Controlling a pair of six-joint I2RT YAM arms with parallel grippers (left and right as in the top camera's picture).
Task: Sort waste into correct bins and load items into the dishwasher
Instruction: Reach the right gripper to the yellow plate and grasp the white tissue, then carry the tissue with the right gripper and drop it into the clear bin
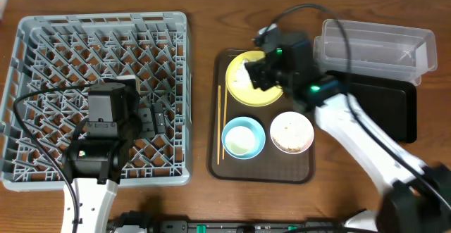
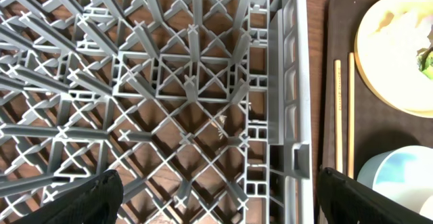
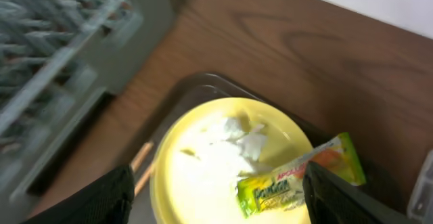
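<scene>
Two risks, as a judgement. The right gripper (image 3: 216, 190), fingers wide apart and holding nothing, hangs over the yellow plate (image 3: 179, 197) with the snack wrapper (image 3: 298, 176) between them. The crumpled tissue (image 3: 226, 139) lies just beside the wrapper, so a pinch could take both and send one to the wrong bin. The wrapper lies flat, so it could slip out.

The left gripper (image 2: 220, 190) is wide and empty over the dish rack (image 1: 63, 50) at the table's left edge.

Counts:
- On the brown tray (image 1: 261, 173), mid-table: one plate, one wrapper, one tissue, two chopsticks (image 1: 219, 124), two bowls: light blue bowl (image 1: 243, 137), pinkish bowl (image 1: 310, 138) with rice scraps (image 1: 290, 131).
- By the right edge: one clear tub (image 1: 373, 46), one black tray (image 1: 384, 110).
- No cup seen.
</scene>
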